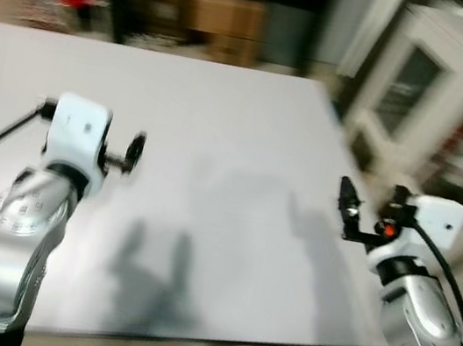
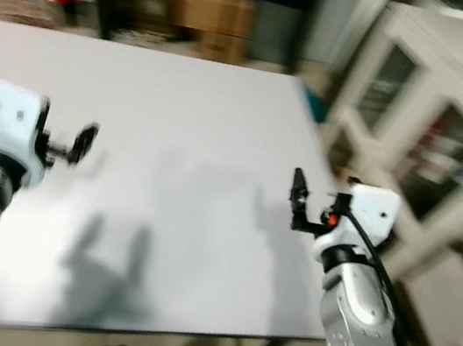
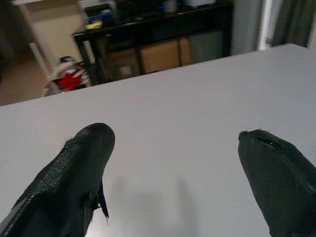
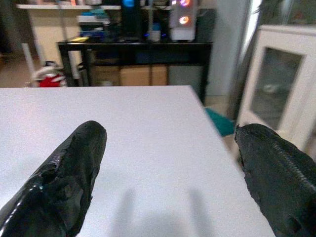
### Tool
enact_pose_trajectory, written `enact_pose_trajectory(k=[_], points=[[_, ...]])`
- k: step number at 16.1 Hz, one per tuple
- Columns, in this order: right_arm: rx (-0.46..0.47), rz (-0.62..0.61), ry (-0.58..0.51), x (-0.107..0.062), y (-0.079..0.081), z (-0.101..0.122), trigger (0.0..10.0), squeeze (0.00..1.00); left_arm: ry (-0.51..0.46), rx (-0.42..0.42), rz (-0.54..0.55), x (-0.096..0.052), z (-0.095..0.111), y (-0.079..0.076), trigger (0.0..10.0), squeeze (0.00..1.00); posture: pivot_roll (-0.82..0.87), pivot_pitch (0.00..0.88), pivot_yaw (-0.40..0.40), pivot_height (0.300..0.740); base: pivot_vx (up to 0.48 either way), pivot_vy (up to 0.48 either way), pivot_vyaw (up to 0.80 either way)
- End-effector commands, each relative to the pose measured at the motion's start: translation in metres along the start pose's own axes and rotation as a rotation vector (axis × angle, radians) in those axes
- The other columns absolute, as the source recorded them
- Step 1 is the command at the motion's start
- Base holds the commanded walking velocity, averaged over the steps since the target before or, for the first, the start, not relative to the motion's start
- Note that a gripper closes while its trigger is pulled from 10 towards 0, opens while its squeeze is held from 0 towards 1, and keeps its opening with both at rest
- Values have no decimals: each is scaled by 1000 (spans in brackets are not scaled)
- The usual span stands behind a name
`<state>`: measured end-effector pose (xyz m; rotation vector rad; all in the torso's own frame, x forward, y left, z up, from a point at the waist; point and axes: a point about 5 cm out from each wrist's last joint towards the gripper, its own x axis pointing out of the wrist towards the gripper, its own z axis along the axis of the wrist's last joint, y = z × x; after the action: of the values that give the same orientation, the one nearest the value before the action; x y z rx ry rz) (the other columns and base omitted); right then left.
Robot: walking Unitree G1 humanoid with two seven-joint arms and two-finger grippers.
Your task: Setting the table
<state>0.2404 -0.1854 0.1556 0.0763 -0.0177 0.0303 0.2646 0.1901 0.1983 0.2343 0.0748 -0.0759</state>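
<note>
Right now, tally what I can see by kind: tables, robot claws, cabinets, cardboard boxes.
Tables: 1, the white table.
Claws: 2, left claw and right claw, both open over the table.
Cabinets: 1, white glass-door cabinet.
Cardboard boxes: 3 under the dark shelf.
Total: 7.

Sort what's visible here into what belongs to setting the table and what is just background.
Belongs to the job:
- white table
- left tool, open, held over the table
- right tool, open, over the table's right part

Just lying about:
- cardboard boxes under the dark shelf unit
- white glass-door cabinet on the right
- red thing on the floor, too blurred to identify
</note>
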Motion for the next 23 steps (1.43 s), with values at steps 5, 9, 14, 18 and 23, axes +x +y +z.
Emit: enact_pose_trajectory(k=[5,9,14,18,23], points=[[-38,-25,50,-10,-6,-1,10000,1000,68,-21,-76,12,-20,-27,10000,0,-144,0,-4,740,0,0,800],[-15,-24,84,1,-3,-2,10000,1000,35,17,40,13,-21,-20,10000,0,-131,0,-22,740,0,0,800],[-23,-42,99,11,-4,-2,10000,1000,80,29,2,10,-33,-21,10000,0,-120,0,-49,740,0,0,800],[-52,-66,121,16,-2,-3,10000,1000,99,20,9,14,-35,-20,10000,0,-130,0,-50,740,0,62,200],[-59,-93,86,15,-3,0,10000,1000,120,6,10,16,-38,-22,10000,0,-135,0,-42,740,0,293,0]])
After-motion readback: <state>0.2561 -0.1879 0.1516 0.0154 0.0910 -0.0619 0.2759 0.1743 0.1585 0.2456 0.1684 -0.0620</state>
